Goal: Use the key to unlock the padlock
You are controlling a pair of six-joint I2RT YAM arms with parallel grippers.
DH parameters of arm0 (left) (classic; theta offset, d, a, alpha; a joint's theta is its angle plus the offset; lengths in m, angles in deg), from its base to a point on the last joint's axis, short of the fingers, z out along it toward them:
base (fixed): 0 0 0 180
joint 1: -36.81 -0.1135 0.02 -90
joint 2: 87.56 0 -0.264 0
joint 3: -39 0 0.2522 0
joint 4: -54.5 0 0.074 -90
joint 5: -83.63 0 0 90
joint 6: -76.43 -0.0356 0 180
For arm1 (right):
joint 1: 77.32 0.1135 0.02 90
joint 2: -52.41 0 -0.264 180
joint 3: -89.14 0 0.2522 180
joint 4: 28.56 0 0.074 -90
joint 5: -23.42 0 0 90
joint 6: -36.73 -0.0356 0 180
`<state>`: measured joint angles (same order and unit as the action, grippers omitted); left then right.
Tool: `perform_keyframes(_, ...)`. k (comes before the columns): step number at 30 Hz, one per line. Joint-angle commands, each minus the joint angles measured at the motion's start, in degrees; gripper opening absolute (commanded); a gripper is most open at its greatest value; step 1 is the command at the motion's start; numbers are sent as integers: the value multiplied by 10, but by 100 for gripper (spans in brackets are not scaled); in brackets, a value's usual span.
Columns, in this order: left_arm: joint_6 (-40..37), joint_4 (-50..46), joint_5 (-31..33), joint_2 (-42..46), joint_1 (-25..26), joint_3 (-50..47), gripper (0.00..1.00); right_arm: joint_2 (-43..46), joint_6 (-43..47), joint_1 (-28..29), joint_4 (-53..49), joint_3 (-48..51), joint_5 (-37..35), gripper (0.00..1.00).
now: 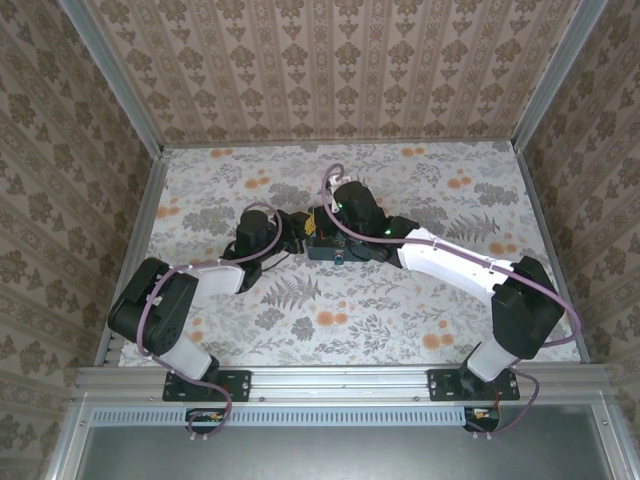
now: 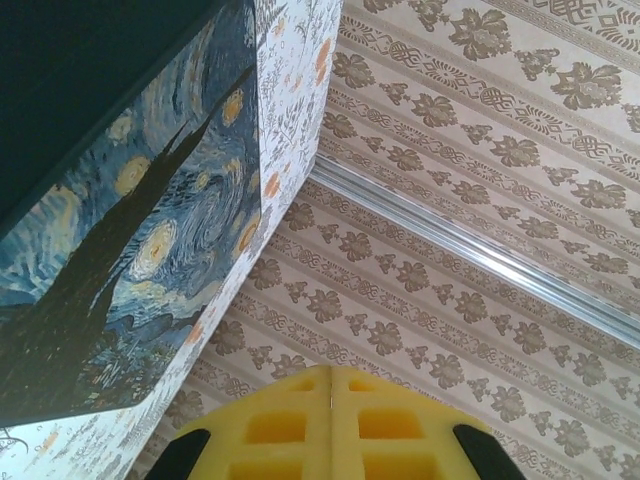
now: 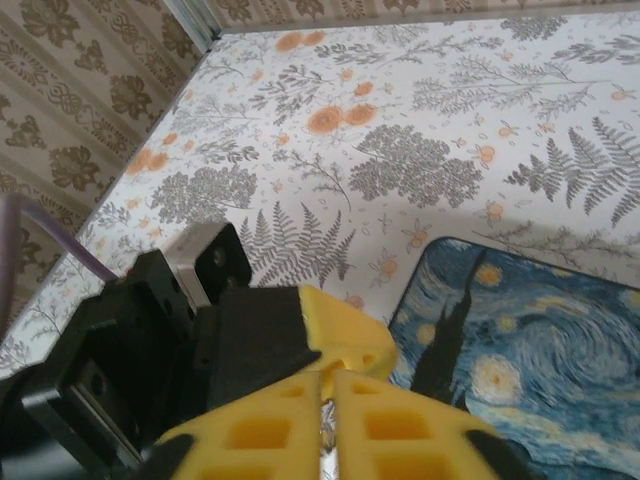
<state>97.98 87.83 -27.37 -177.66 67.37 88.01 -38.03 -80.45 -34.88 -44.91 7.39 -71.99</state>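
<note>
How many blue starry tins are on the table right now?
1. The blue tin sits at the centre, where the left gripper and the right gripper meet.

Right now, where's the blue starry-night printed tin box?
Top view: the blue starry-night printed tin box sits at the centre of the floral table; in the right wrist view it lies right of the right gripper.
</note>
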Motion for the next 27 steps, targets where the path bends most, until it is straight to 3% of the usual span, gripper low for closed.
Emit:
perform_keyframes(1, -87, -21, -12, 4, -11, 21, 0, 50, -22, -12, 19, 42, -8, 37)
perform_keyframes(3, -157, -56, -24, 14, -19, 41, 0, 76, -34, -23, 27, 77, -5, 46)
perform_keyframes(9, -419, -210, -79, 43, -27, 134, 0, 121, -72, -72, 71, 141, 104, 48)
perform_keyframes(14, -585, -275, -83, 58, -18, 173, 0, 97, -154, -115, 211, 181, 239, 49)
perform_keyframes(22, -584, -167, -72, 41, 0, 160, 0, 16, -291, -144, 453, 189, 342, 49)
perform_keyframes(27, -557, -117, -53, 30, 16, 157, 0, -20, -333, -148, 516, 191, 344, 46)
